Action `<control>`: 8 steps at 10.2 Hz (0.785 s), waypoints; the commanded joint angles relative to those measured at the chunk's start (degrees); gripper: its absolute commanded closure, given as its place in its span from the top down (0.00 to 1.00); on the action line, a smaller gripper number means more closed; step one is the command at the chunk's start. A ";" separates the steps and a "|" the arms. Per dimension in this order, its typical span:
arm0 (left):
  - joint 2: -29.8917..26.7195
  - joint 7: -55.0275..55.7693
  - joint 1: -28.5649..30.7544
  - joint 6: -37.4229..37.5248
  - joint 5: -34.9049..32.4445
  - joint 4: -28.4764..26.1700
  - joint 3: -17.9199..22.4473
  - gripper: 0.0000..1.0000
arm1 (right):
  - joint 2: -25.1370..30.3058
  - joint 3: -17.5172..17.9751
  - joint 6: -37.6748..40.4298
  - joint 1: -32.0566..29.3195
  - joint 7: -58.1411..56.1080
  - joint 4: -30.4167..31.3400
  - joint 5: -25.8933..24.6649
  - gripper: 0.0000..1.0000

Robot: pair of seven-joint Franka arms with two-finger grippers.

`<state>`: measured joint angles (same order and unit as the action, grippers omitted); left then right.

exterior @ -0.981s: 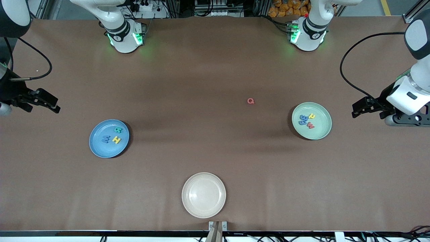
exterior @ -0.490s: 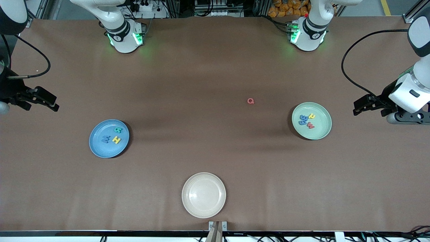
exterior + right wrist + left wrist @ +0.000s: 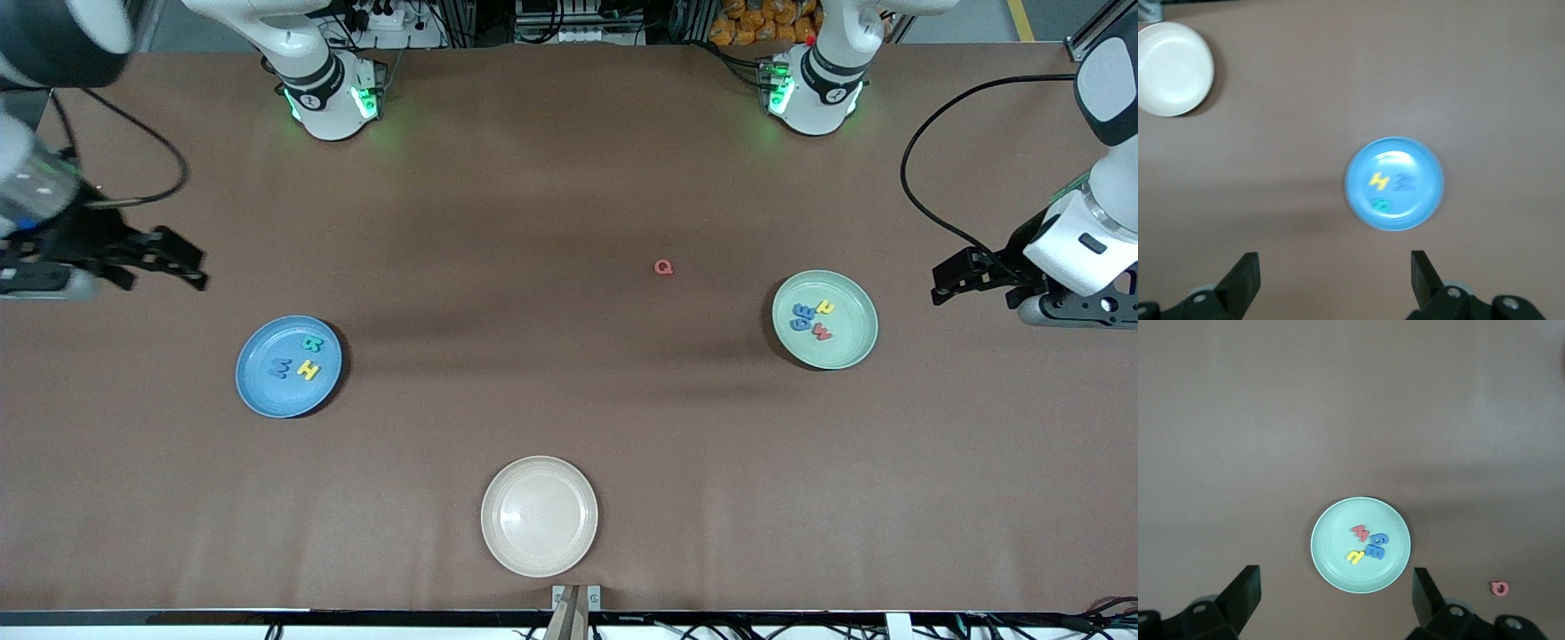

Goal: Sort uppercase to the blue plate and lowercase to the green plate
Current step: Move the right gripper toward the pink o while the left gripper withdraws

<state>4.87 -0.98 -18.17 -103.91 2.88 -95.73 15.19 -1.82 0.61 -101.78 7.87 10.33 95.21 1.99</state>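
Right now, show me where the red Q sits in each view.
Front view: red Q lies on the bare table, beside the green plate, farther from the camera.
Left wrist view: red Q lies beside the green plate.
Right wrist view: not in it.
Shared landmark: the green plate.

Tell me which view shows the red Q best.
The left wrist view: the red Q lies alone on bare table, clear of the green plate, nothing covering it, its shape readable. The front view catches it too, but smaller. The right wrist view doesn't show it.
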 commanded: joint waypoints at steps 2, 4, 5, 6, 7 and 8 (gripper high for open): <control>-0.38 0.19 -0.12 2.04 -1.30 0.72 -0.94 1.00 | -4.66 1.06 -1.22 9.59 5.84 -1.16 -0.49 1.00; -0.38 0.19 -0.03 2.05 -1.38 0.72 -0.95 1.00 | -8.35 1.06 -5.60 15.83 8.90 -2.31 0.12 1.00; -0.30 0.19 -0.29 2.05 -1.38 0.72 -0.95 1.00 | -10.98 1.06 -7.53 19.78 11.01 -3.44 0.38 1.00; -0.21 0.19 -0.55 1.96 -1.38 0.80 -1.04 1.00 | -14.23 1.06 -8.08 22.86 12.51 -5.45 0.30 1.00; -0.29 0.19 -0.64 2.05 -1.38 0.80 -1.30 1.00 | -18.44 1.06 -8.08 26.64 13.04 -8.69 0.04 1.00; -0.30 0.19 -0.38 2.05 -1.38 0.72 -1.65 1.00 | -22.65 0.72 -8.08 30.94 14.27 -12.38 -0.14 1.00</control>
<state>4.85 -0.98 -18.42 -103.11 2.85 -95.64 13.95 -16.99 2.06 -110.93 33.97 22.56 90.84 2.12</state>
